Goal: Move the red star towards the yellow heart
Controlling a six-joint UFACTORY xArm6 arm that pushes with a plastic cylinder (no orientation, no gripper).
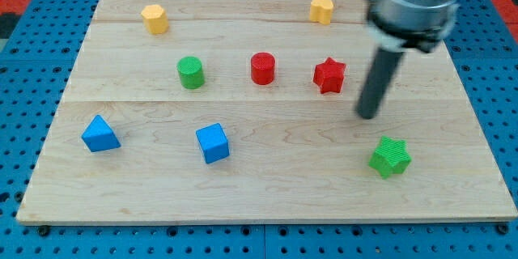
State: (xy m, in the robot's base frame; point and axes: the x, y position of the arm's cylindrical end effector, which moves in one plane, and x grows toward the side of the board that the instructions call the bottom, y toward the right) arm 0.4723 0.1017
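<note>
Under everything lies a pale wooden counter (267, 202), its boards running from the view's left to right, and around it a blue pegboard surface (24, 65) dotted with holes; a strip of red shows at the view's top right corner.

Nearest the view's bottom, a green star (390, 157) sits toward the right, a blue cube (213, 142) sits left of centre, and a blue triangular block (99, 133) sits farther left. All three stand well apart from one another.

Above them, my tip (368, 115) rests on the wood at about 11 o'clock from the green star. No jaws exist on this arm, only the dark rod, so nothing is spread or clamped. The rod rises into a blurred grey housing at the view's top right.

Next comes a middle row. The red star (329, 75) lies at about 10 o'clock from my tip, near it but not touching. At 9 o'clock from the red star stands a red cylinder (263, 69), and beyond that, same direction, a green cylinder (191, 73).

Farthest back, the yellow heart (321, 9) sits at 12 o'clock from the red star, with bare wood between them. A yellow hexagonal block (154, 19) sits far to the view's left in that same back row, at about 11 o'clock from the green cylinder.
</note>
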